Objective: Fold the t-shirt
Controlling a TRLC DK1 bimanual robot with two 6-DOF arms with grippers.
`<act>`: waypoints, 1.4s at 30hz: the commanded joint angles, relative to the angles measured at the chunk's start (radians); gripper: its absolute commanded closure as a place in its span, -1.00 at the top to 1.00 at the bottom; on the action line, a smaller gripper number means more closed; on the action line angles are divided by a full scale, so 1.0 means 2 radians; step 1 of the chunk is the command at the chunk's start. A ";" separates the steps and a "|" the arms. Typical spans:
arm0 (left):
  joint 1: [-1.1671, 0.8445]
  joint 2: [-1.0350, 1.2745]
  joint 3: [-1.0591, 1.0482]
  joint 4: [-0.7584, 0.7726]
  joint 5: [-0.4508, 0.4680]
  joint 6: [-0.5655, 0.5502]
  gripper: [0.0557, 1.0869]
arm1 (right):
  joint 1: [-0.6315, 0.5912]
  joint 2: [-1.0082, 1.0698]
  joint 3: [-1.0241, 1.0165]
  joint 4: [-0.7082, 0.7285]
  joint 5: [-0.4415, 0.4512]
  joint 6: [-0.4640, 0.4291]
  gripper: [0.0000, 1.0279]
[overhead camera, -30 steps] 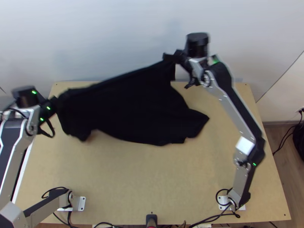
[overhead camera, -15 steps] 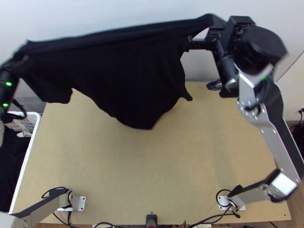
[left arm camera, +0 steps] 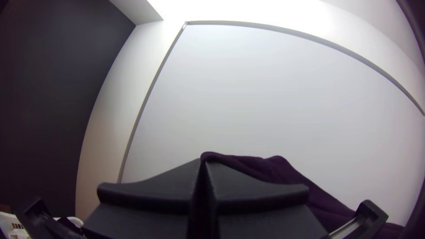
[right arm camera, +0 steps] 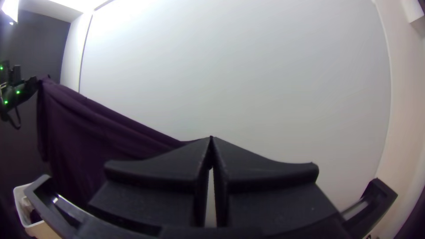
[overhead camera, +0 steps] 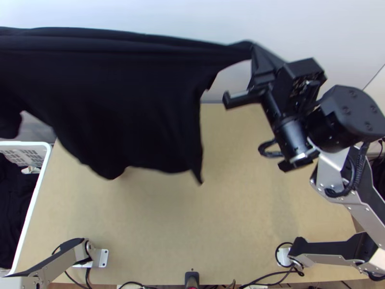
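Note:
The black t-shirt hangs stretched between both grippers above the table, its top edge drawn nearly straight and its lower part loose. At one upper corner, my right gripper is shut on the fabric. In the right wrist view, the right gripper's fingertips meet, and the shirt slopes up from behind them to the left arm's gripper. My left gripper is shut on another upper part, with the cloth trailing from its tips.
A white basket holding dark cloth stands beside the table's left edge. The light wooden table lies beneath the shirt, with a pale wall behind. A small black device sits at the near edge.
Both grippers have risen from over the table's far part, carrying the shirt up and leftward. The left gripper went left; the right went rightward, then slightly back toward the near side.

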 commanded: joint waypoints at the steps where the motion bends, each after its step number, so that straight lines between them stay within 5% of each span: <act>1: 0.006 0.038 0.020 0.042 -0.013 0.017 -0.93 | 0.033 -0.011 -0.013 -0.121 -0.034 0.100 -0.95; 12: -0.165 0.234 -0.007 0.095 -0.022 0.015 -0.93 | -0.016 -0.030 -0.194 -0.143 -0.136 0.197 -0.95; 21: -0.276 0.380 -0.027 0.195 -0.030 0.016 -0.93 | -0.121 -0.061 -0.349 -0.100 -0.167 0.228 -0.95; 29: -0.338 0.501 0.063 0.199 -0.034 0.004 -0.92 | -0.190 -0.106 -0.425 -0.098 -0.179 0.241 -0.95; 32: -0.356 0.510 0.069 0.185 -0.034 -0.021 -0.35 | -0.215 -0.123 -0.441 -0.102 -0.185 0.241 -0.95; 35: -0.367 0.512 0.075 0.128 -0.016 -0.062 0.70 | -0.240 -0.125 -0.444 -0.105 -0.195 0.241 -0.95; 36: -0.368 0.514 0.084 0.092 -0.004 -0.088 0.87 | -0.246 -0.123 -0.444 -0.105 -0.199 0.241 -0.95; 42: -0.366 0.479 0.092 -0.062 0.049 -0.151 0.91 | -0.257 -0.104 -0.445 -0.100 -0.208 0.255 -0.95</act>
